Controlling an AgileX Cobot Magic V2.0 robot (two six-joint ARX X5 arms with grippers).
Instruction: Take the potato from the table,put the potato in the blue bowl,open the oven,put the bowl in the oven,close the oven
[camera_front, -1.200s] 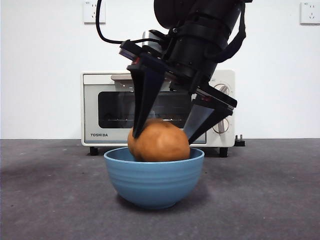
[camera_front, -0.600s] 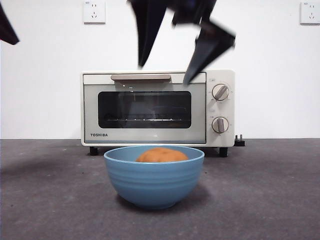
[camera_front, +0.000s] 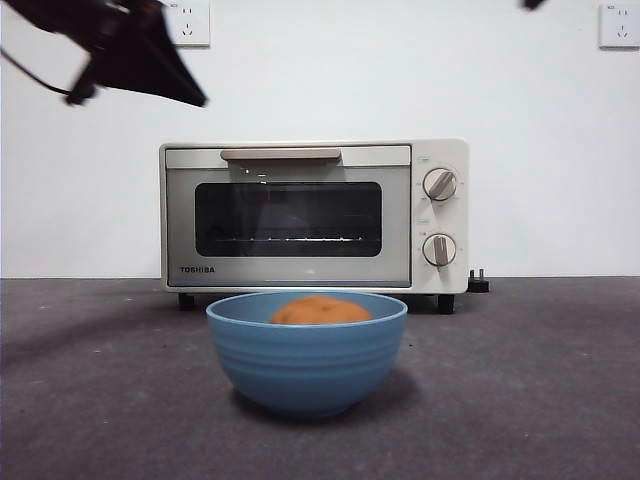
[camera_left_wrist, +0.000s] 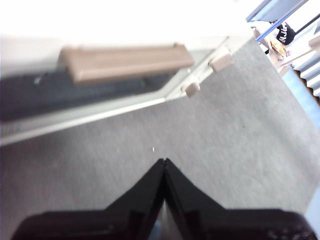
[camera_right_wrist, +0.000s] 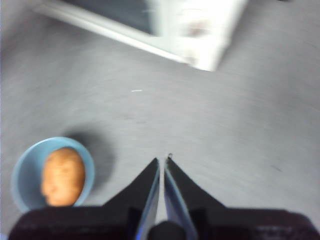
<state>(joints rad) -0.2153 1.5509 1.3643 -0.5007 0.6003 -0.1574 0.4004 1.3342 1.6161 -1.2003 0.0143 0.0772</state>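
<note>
The orange-brown potato lies inside the blue bowl, which stands on the table in front of the oven. The oven door is closed, its beige handle at the top. My left gripper hangs high at the upper left, above the oven's left end. In its wrist view its jaws are shut and empty, above the table before the handle. My right gripper is shut and empty, high above the table beside the bowl with the potato.
Two round knobs sit on the oven's right panel. A plug lies by the oven's right foot. A white wall with sockets stands behind. A black tip of the right arm shows at the top edge.
The open gripper that stood around the potato in the bowl let it go, rose and left the front view. The left arm has come in at the upper left.
</note>
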